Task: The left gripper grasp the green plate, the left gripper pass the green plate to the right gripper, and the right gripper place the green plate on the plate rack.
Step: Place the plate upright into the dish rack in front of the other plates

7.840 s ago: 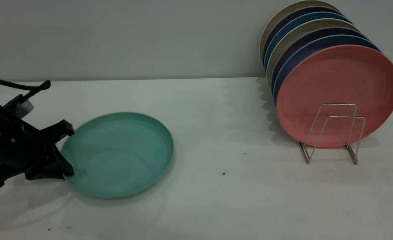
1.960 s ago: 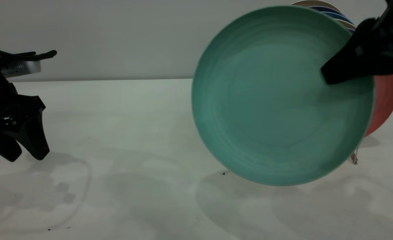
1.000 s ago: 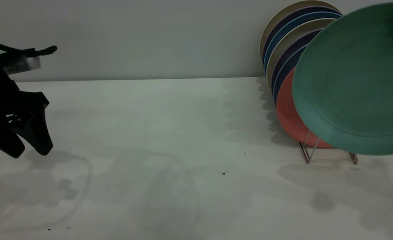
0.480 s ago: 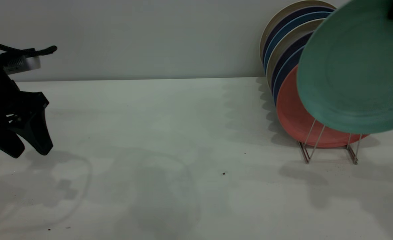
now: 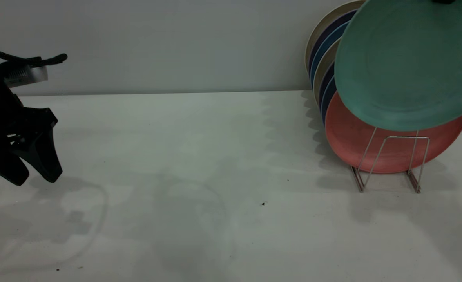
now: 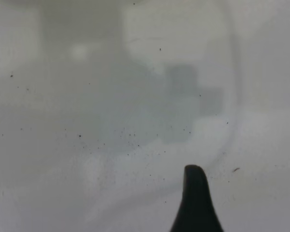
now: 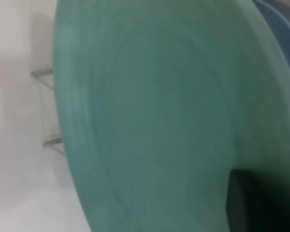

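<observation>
My green plate [image 5: 407, 66] hangs tilted above the plate rack [image 5: 389, 160], covering the upper part of the salmon-pink plate [image 5: 391, 150] that fills the slot behind the two empty front loops. Between my parked left gripper [image 5: 27, 166] and the rack, the table [image 5: 199, 156] lies open.

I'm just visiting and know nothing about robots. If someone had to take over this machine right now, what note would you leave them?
Left gripper: parked low at the table's left side, holding nothing.
Right gripper: almost out of the exterior view at the top right, gripping the green plate by its upper rim.
The green plate hangs tilted in the air above the plate rack, in front of the pink plate and the others stacked behind.
Done: pickup and handover.
Left: lower the plate into the free front loops, then let go.
</observation>
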Available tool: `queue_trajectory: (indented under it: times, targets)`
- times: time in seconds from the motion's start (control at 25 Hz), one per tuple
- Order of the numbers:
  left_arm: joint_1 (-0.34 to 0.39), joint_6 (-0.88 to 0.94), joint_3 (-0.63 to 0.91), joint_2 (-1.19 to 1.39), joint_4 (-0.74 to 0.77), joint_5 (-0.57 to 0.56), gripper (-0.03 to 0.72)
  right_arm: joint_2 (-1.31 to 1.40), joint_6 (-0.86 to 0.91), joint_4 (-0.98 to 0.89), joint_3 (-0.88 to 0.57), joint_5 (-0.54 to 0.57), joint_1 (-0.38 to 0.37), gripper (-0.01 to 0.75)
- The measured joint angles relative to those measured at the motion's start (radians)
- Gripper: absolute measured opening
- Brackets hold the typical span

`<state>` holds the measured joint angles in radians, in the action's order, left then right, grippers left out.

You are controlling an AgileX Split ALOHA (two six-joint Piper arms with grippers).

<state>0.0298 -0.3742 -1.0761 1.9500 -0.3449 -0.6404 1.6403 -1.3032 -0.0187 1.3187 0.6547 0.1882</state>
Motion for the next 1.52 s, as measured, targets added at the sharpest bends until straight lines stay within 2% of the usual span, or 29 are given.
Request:
queue_trajectory:
  times: [0.6, 1.28, 1.52]
  targets:
    - [0.0, 0.0, 0.0, 0.0, 0.002, 0.0, 0.568, 0.068, -0.004, 0.062, 0.009, -0.06, 0.0, 0.071]
    - [0.0, 0.004, 0.0, 0.0, 0.002, -0.002, 0.568, 0.175, 0.067, 0.062, 0.009, -0.09, 0.0, 0.071]
    - [0.0, 0.004, 0.0, 0.0, 0.002, -0.012, 0.568, 0.204, 0.076, 0.062, 0.009, -0.09, 0.0, 0.104]
